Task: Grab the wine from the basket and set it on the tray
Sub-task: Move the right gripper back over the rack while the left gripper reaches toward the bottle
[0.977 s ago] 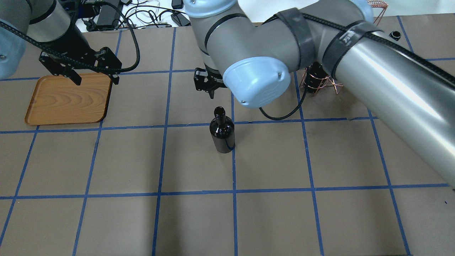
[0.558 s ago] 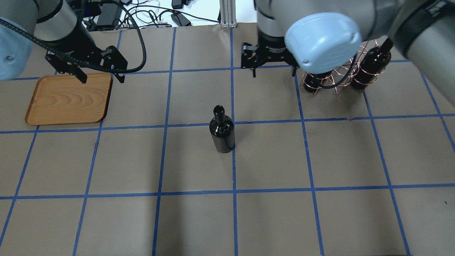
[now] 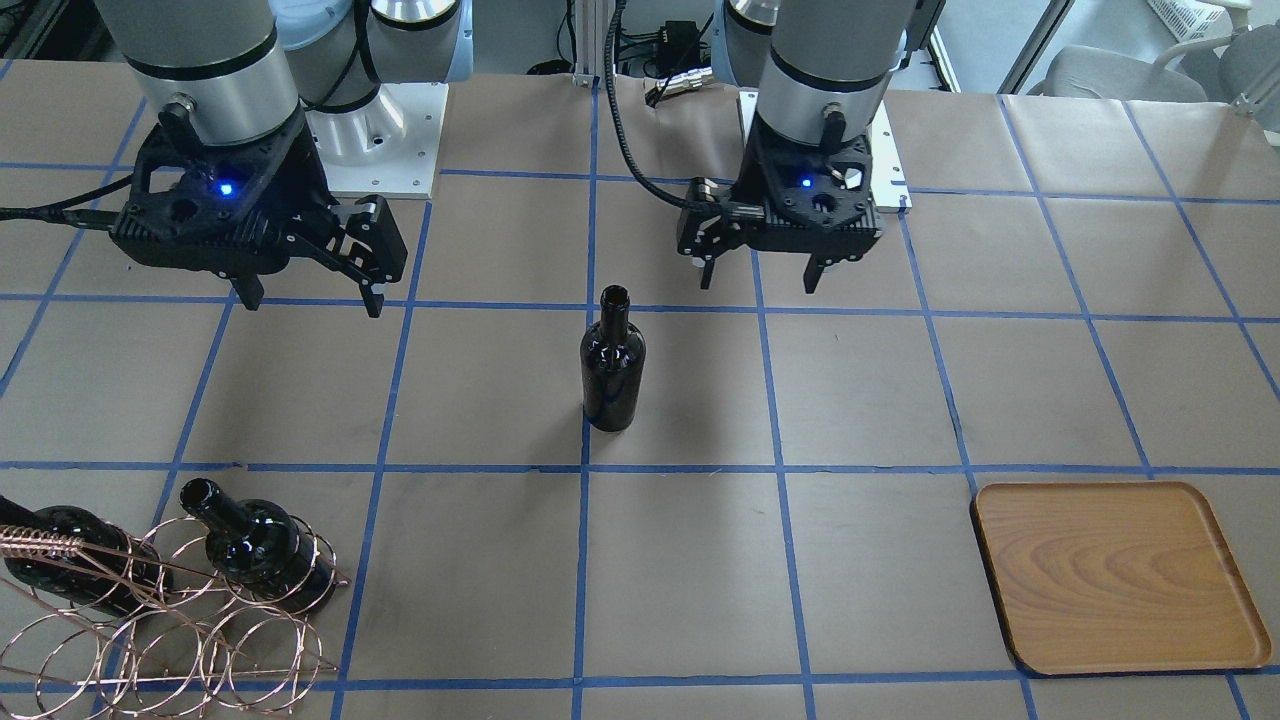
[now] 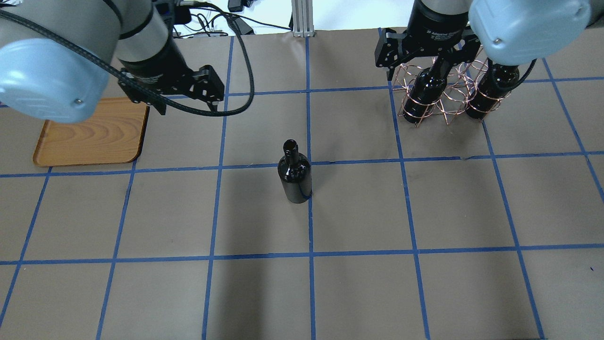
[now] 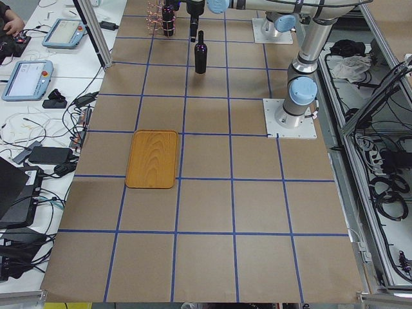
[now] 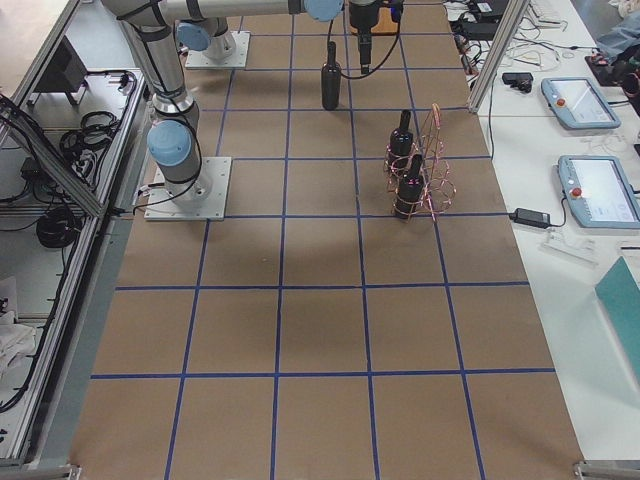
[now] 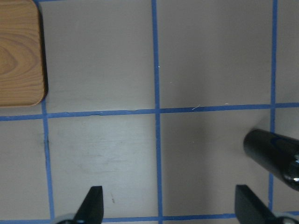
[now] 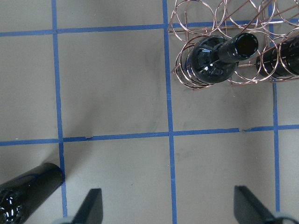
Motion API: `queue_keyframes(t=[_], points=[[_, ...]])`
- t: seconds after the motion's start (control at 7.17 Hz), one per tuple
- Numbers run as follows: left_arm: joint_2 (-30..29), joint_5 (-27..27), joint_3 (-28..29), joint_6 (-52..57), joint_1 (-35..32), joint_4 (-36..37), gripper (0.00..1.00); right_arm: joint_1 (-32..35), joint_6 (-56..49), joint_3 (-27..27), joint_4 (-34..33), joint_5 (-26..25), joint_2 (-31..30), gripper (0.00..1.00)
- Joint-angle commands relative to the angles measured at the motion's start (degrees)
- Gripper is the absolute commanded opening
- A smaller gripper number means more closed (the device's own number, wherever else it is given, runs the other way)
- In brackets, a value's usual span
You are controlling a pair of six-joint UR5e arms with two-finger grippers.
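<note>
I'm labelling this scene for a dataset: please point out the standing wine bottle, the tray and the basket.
standing wine bottle (image 4: 295, 182), overhead exterior view, its body.
tray (image 3: 1115, 575), exterior front-facing view, bare wood centre.
basket (image 3: 50, 544), exterior front-facing view, coiled wire handle.

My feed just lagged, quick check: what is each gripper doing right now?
Left gripper: open, holding nothing.
Right gripper: open, holding nothing.

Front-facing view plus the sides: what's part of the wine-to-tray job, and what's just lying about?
Job:
- standing bottle, upright on the table
- racked bottles
- basket
- tray, empty
- left gripper and right gripper, both open

Lying about:
- teach pendants on the side bench
- cables beyond the table
- chair
</note>
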Motion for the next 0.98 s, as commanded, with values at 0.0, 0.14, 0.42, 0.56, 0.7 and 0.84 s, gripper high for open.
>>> queue_keyframes(t=[0.0, 0.14, 0.42, 0.56, 0.7, 0.84], points=[[-3.2, -4.1, -0.1, -1.9, -4.3, 2.3, 1.0, 0.0, -2.8, 0.9, -0.4, 0.0, -0.8, 1.0], [-4.6, -4.4, -0.2, -2.4, -5.9, 3.6, 1.0, 0.0, -3.3, 1.6, -0.5, 0.1, -0.8, 1.0], [-7.8, -4.2, -0.3, -2.5, -8.5, 5.5, 1.0, 0.1, -3.6, 2.0, -0.5, 0.1, -1.1, 1.0], [-8.7, -4.2, -0.5, -2.4, -8.7, 5.4, 1.0, 0.1, -3.2, 1.3, -0.5, 0.0, -1.4, 1.0], [-8.8, -3.7, -2.2, -2.0, -8.6, 5.5, 0.95, 0.1, -3.4, 1.3, -0.4, -0.1, -1.1, 1.0], [-8.7, -3.6, -2.8, -1.4, -8.6, 5.5, 0.89, 0.2, -3.6, 0.8, -0.5, -0.4, -1.3, 1.0]])
